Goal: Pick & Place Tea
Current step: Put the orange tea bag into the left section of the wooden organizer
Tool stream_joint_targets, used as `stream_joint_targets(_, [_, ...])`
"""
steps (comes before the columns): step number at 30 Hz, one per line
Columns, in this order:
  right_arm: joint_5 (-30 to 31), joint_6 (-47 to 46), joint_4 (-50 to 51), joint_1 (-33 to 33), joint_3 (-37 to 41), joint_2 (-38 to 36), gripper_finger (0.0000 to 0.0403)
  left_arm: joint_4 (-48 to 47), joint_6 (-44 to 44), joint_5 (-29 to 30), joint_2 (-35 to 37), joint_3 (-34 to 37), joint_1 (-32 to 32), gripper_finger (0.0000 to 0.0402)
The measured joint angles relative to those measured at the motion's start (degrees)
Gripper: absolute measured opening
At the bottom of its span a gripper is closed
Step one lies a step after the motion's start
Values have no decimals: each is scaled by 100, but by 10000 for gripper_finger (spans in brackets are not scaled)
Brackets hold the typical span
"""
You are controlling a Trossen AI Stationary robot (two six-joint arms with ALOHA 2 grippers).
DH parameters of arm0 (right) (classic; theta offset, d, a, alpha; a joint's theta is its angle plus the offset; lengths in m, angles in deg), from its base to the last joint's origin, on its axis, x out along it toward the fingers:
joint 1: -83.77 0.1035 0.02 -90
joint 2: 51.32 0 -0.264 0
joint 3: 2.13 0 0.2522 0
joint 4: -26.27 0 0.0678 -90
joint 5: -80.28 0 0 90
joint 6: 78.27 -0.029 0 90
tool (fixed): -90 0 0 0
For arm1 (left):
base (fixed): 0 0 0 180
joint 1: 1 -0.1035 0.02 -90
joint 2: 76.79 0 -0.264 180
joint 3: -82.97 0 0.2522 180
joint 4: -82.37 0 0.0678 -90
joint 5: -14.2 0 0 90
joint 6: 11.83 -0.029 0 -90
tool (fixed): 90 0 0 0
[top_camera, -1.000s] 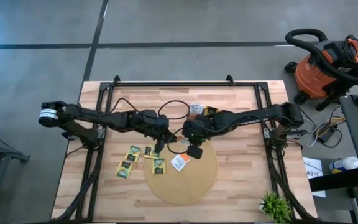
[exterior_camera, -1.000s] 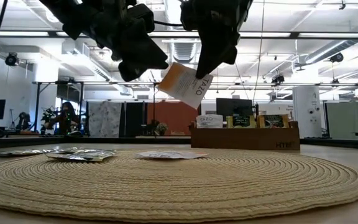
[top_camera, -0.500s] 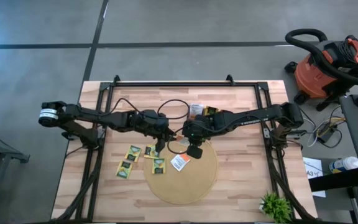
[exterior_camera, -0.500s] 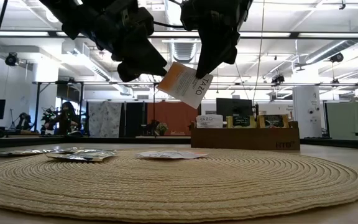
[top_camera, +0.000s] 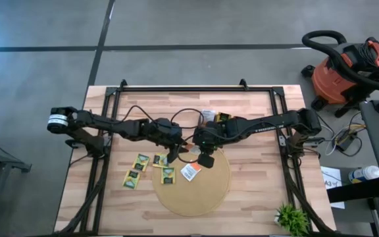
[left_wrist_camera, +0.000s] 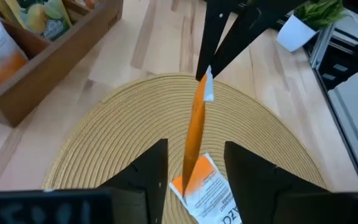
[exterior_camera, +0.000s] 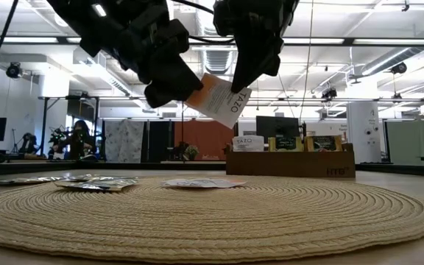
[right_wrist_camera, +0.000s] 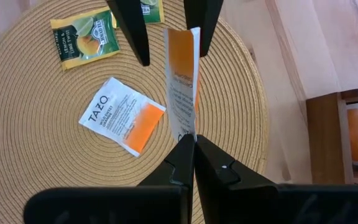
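Orange-white sachet (exterior_camera: 217, 99) pinched by right gripper (right_wrist_camera: 194, 146), left gripper (left_wrist_camera: 194, 165) spread around it

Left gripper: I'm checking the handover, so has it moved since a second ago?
Yes. The left gripper moved down a little, closing in on the orange sachet.

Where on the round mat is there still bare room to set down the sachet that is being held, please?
The round mat is bare over its whole half toward the plant. It is crowded at the other end: a white and orange sachet and a yellow one lie there, under both end effectors, the right end effector holding the sachet.
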Motion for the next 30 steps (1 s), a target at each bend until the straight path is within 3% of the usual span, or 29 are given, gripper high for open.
stream_joint_targets(13, [-3,0,-7,2,0,0,9,180,-278,-2,-28,-2,0,12])
stream_joint_targets(23, [55,-32,29,3,-157,-3,13,196,-293,5,-74,-2,-4,10])
stream_joint_targets(30, [1421,-595,789,31,-307,-500,66,250,91,144,-46,238,-11,9])
